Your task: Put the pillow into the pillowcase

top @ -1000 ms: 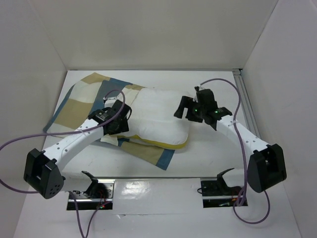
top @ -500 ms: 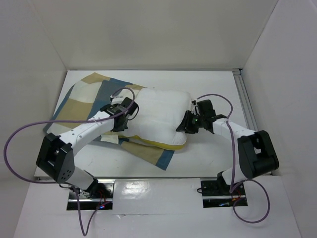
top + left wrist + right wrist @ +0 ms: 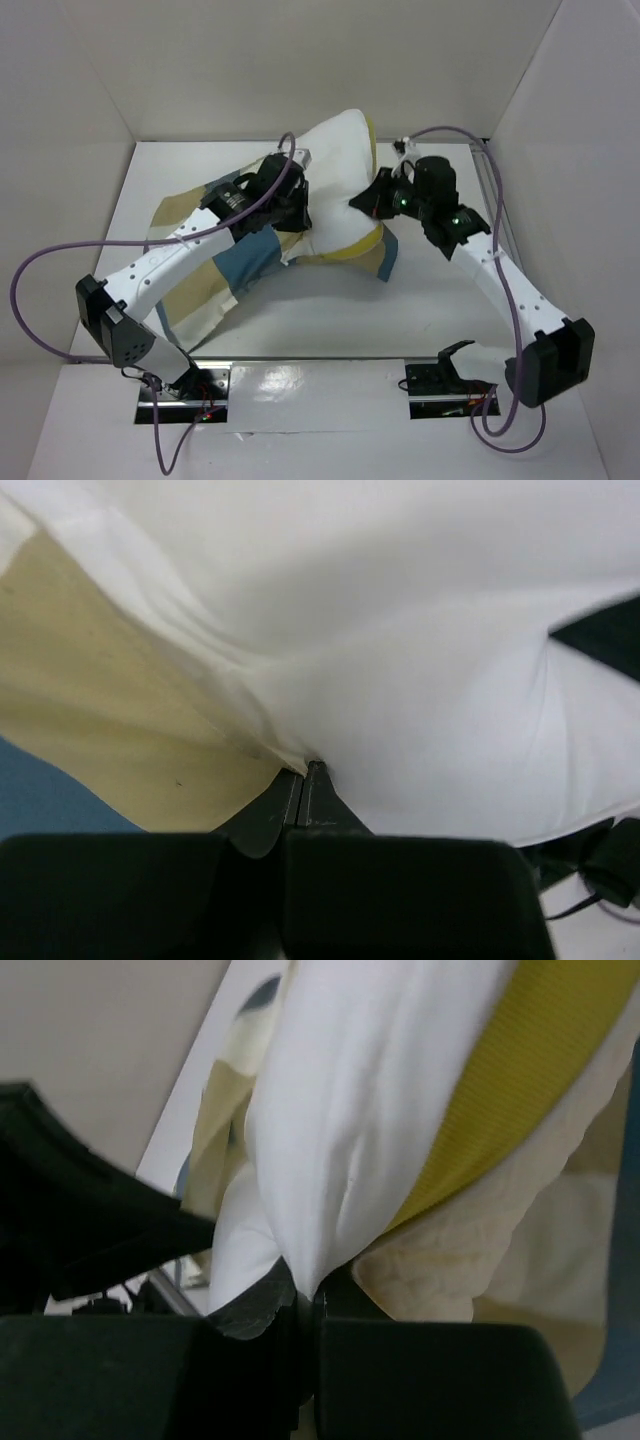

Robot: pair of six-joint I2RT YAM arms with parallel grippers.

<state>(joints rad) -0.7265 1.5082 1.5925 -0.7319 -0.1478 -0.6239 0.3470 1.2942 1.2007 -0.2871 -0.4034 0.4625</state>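
The white pillow (image 3: 335,160) is held up off the table, tilted, with its yellow band (image 3: 368,242) along the lower edge. The blue, tan and cream pillowcase (image 3: 235,265) hangs under and to the left of it, trailing onto the table. My left gripper (image 3: 297,210) is shut on a fold of the pillow's (image 3: 400,630) left side, jaws (image 3: 305,772) pressed together, with cream pillowcase cloth (image 3: 100,700) lying against that fold. My right gripper (image 3: 362,203) pinches the pillow's white cloth (image 3: 330,1110) at its right edge, beside the yellow band (image 3: 520,1090); its jaws (image 3: 312,1295) are closed on that fold.
White walls enclose the table on three sides. A metal rail (image 3: 497,205) runs along the right edge. Purple cables (image 3: 40,270) loop from both arms. Two black holders (image 3: 190,380) (image 3: 440,372) sit at the near edge.
Both grippers closed on the pillow and lifted it off the table, up and toward the back. The pillowcase was dragged up and rightward with it.
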